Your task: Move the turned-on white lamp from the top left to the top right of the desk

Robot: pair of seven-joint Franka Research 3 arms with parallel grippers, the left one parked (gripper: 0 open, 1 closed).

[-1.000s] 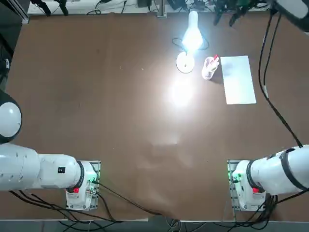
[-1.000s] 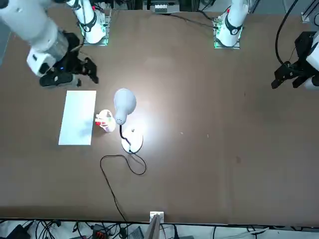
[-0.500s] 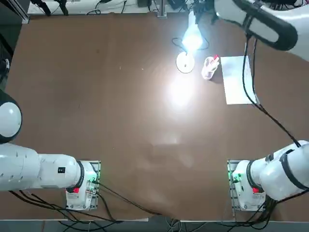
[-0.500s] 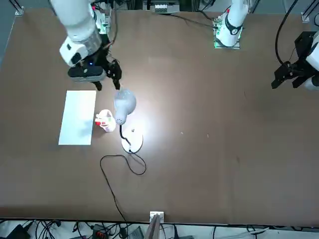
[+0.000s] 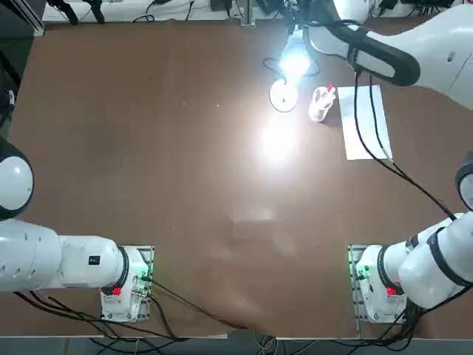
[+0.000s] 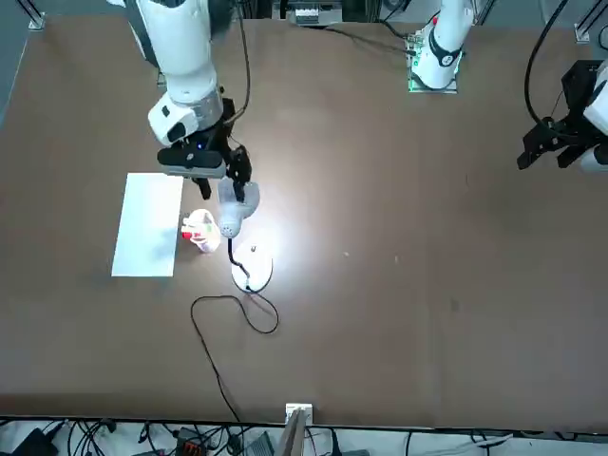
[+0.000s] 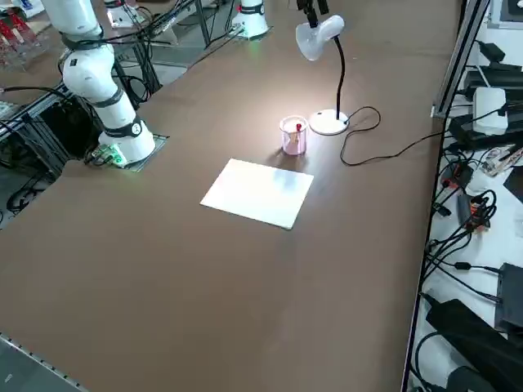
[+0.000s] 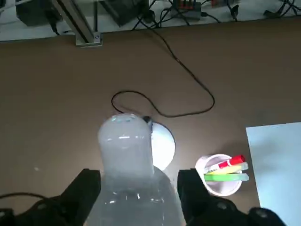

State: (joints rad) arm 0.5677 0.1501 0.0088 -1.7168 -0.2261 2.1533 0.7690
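**Reaching step: fingers spread about the lamp head, no grasp made**

My right gripper (image 8: 138,197) hangs over the small white desk lamp (image 5: 288,74), a lit lamp with a round disc base, a slim dark neck, a glowing bulb-shaped head and a thin black cord. My fingers (image 8: 87,190) stand spread wide, one on each side of the head, with nothing pinched between them. Whether either one touches the head I cannot tell.

The lamp stands on the plain matte brown surface (image 5: 148,148) near its far edge, somewhat to my right of that edge's middle. Its cord lies in a loose loop between the base and the far edge. Just beside the base, on my right, stands a clear plastic pen cup (image 5: 320,103) holding red and green markers. A white paper sheet (image 5: 363,122) lies beyond the cup, further toward my right.

I judge the task to be at the approach. The next move calls for closing on the lamp and lifting it clear, then carrying it toward the far right corner. The base must pass the cup and the sheet, and the trailing cord must not drag the cup over.
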